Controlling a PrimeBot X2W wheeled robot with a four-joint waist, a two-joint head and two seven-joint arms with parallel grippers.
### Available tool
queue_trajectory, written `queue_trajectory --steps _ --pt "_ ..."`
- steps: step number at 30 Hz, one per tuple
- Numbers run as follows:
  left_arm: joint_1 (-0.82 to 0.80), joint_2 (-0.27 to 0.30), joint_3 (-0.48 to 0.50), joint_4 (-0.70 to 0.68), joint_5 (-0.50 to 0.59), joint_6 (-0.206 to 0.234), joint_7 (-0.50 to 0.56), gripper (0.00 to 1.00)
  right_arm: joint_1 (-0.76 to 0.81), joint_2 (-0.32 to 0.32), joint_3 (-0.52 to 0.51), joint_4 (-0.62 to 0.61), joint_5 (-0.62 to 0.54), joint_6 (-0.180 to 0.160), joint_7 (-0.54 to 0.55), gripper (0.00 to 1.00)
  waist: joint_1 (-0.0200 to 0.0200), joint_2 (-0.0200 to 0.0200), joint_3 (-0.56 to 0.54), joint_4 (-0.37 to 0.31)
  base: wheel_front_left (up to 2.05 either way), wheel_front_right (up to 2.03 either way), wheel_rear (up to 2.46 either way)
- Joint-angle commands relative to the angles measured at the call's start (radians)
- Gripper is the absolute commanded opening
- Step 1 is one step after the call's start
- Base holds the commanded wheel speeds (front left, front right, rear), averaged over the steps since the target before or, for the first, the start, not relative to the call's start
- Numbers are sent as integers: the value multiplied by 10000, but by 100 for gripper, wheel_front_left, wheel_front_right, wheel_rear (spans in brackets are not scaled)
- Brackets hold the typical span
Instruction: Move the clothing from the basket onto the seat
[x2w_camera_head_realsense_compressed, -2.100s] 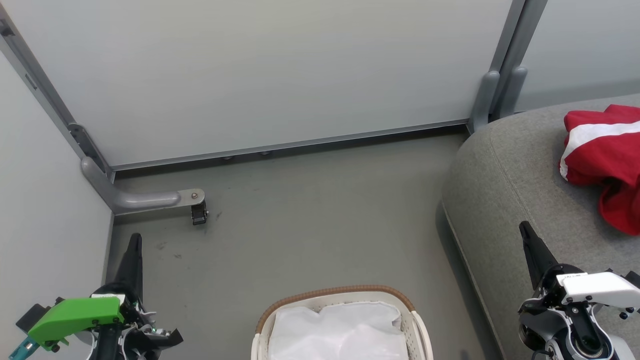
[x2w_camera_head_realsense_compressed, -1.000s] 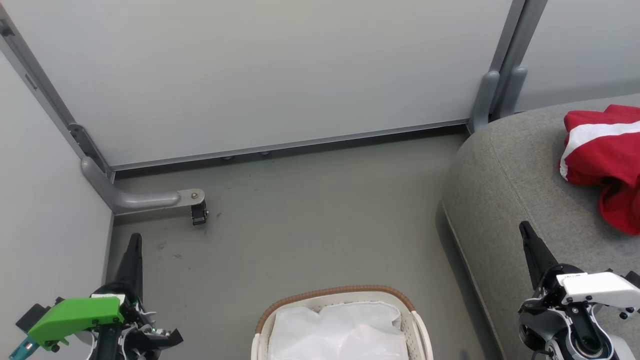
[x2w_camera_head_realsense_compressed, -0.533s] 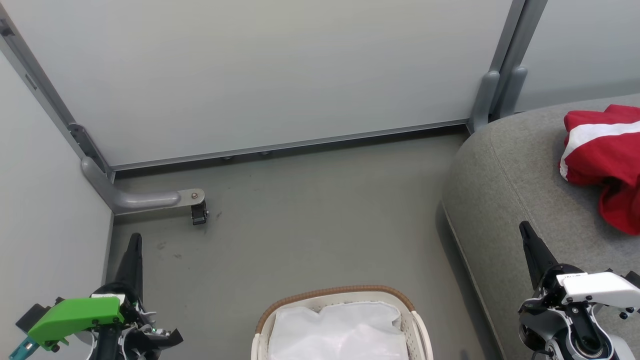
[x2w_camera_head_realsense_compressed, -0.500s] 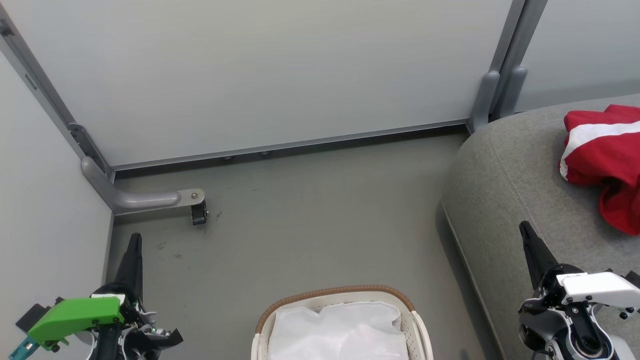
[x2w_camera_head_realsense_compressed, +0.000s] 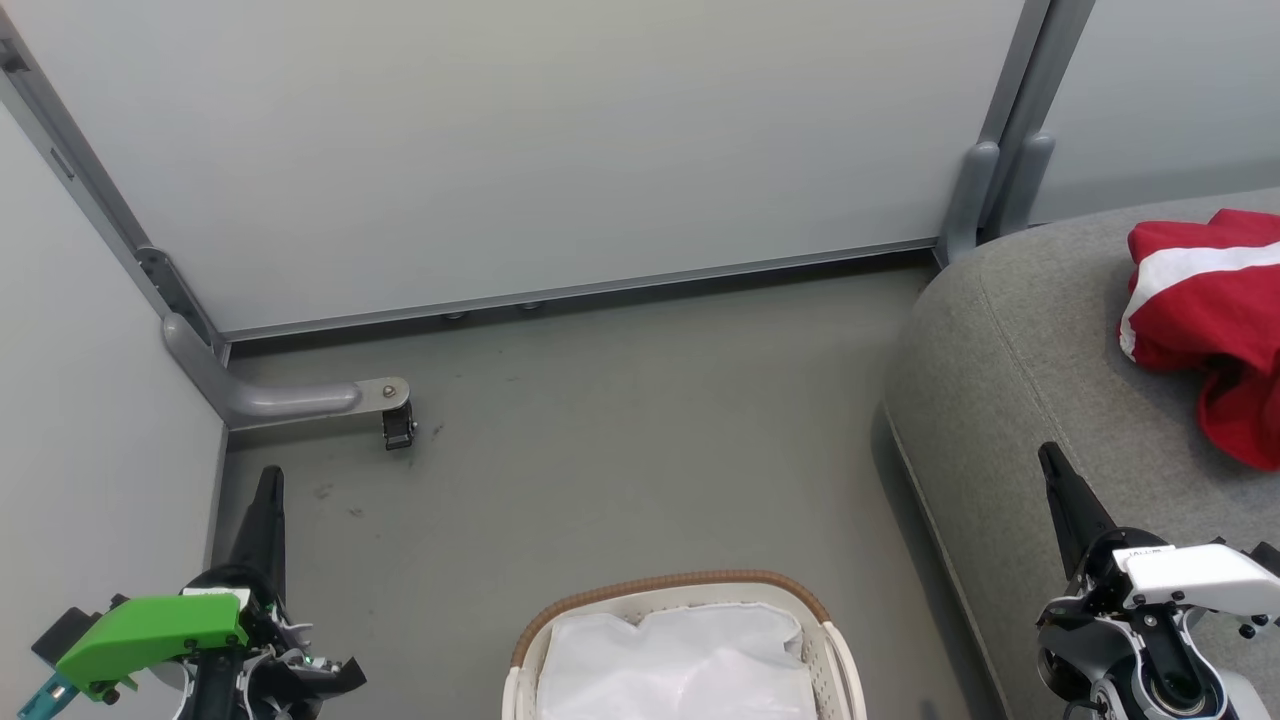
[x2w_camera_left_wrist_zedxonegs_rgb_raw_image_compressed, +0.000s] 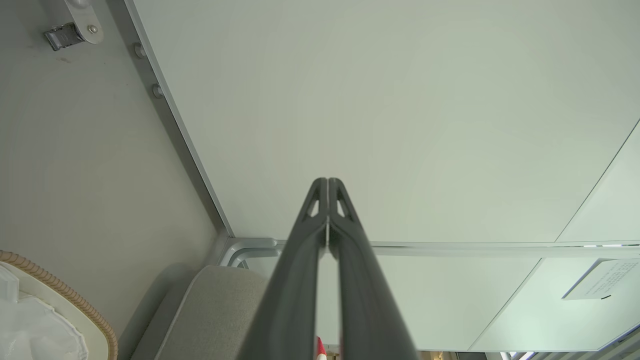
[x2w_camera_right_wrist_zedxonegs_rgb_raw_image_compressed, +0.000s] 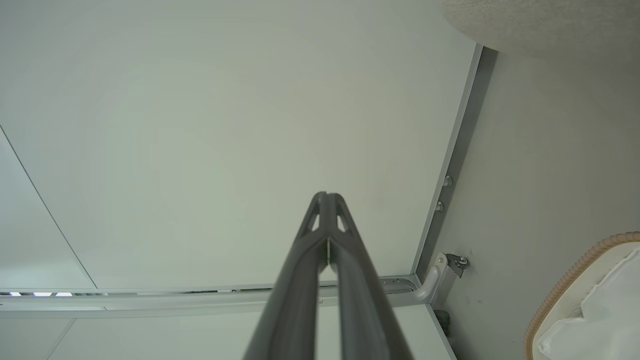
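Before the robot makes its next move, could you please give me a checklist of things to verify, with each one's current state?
1. Red-and-white striped garment lies on the grey sofa cushion: ok.
2. Whole garment rests on the cushion: cannot tell, the head view's right edge cuts it off.
3. Laundry basket, visible part, holds its white cloth liner and no red fabric: ok.
4. Left gripper shut, holding nothing: ok.
5. Right gripper shut, holding nothing: ok.
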Motion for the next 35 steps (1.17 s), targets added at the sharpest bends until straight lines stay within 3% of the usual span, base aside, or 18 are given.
queue_trajectory --steps 1,35 --pt "-121 66 25 -15 -31 -63 30 0 99 -60 -17 -35 31 0 14 0 0 0 0 0 0 0 0" --pt "-121 66 25 -15 -31 -63 30 0 99 -60 -16 -35 32 0 13 0 0 0 0 0 0 0 0"
